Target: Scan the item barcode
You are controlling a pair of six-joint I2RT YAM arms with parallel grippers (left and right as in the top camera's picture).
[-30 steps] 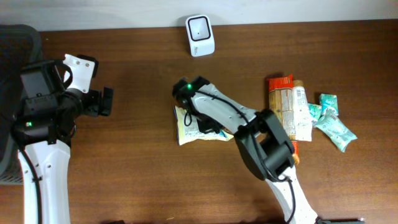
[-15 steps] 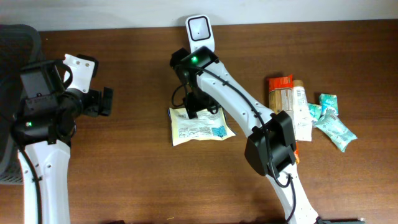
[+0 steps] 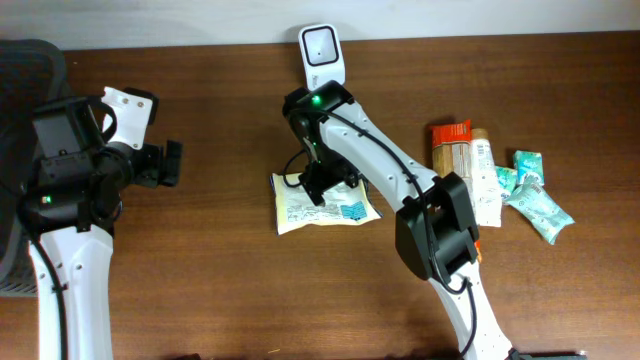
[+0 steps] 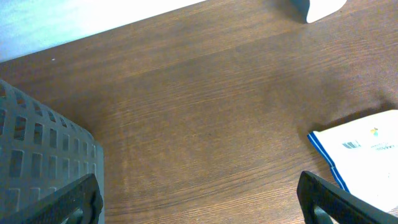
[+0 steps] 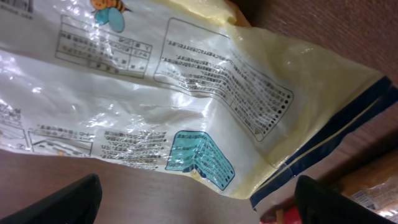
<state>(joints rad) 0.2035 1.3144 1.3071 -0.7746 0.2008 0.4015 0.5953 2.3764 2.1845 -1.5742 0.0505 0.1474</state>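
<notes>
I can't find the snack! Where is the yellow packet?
In the overhead view, the yellow packet lies flat mid-table, beneath the right gripper, with the white scanner beyond it at the far edge.

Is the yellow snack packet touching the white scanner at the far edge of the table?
Apart. The overhead view shows bare table between the snack packet and the scanner; the left wrist view shows the same gap.
</notes>
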